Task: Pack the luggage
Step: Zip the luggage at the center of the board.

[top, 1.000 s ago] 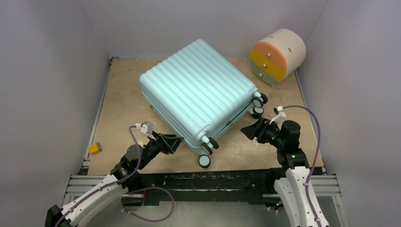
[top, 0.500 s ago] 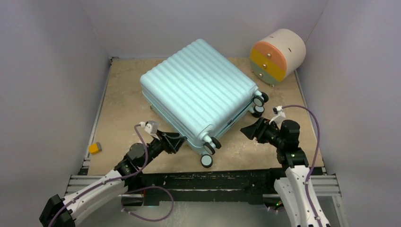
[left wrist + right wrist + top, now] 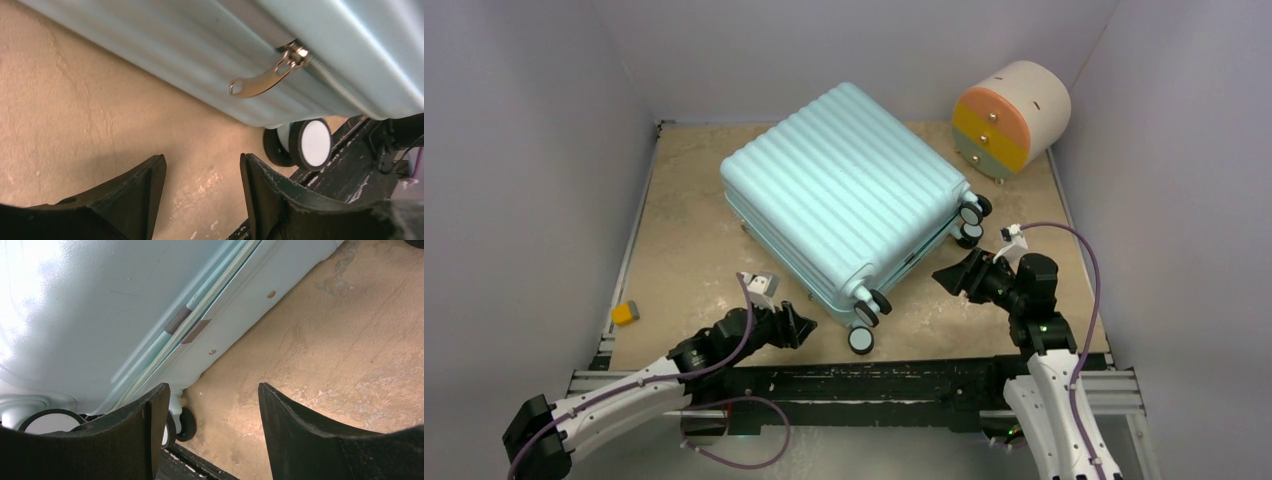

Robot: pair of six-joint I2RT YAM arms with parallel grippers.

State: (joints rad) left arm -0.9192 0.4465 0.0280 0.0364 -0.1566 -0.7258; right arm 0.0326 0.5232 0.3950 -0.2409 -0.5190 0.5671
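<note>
The luggage (image 3: 844, 190), a pale teal ribbed suitcase, lies closed and flat on the table, wheels toward me. Its shell (image 3: 210, 45) fills the top of the left wrist view, where a silver zipper pull (image 3: 262, 80) hangs from the seam, and a wheel (image 3: 315, 144) shows below. My left gripper (image 3: 802, 322) sits low by the near left corner of the case, open and empty, a short way back from the pull. My right gripper (image 3: 944, 275) hovers open beside the wheel end, the zipper seam (image 3: 210, 292) ahead of it. Both pairs of jaws hold nothing.
A round cream drawer unit (image 3: 1009, 118) with orange, yellow and green fronts lies at the back right. A small orange block (image 3: 626, 313) rests at the table's left edge. The black rail (image 3: 864, 380) runs along the near edge, and grey walls enclose the table.
My left gripper has drawn back from the suitcase's near left side, toward the near edge and lower. The right arm and the suitcase have stayed where they were.
</note>
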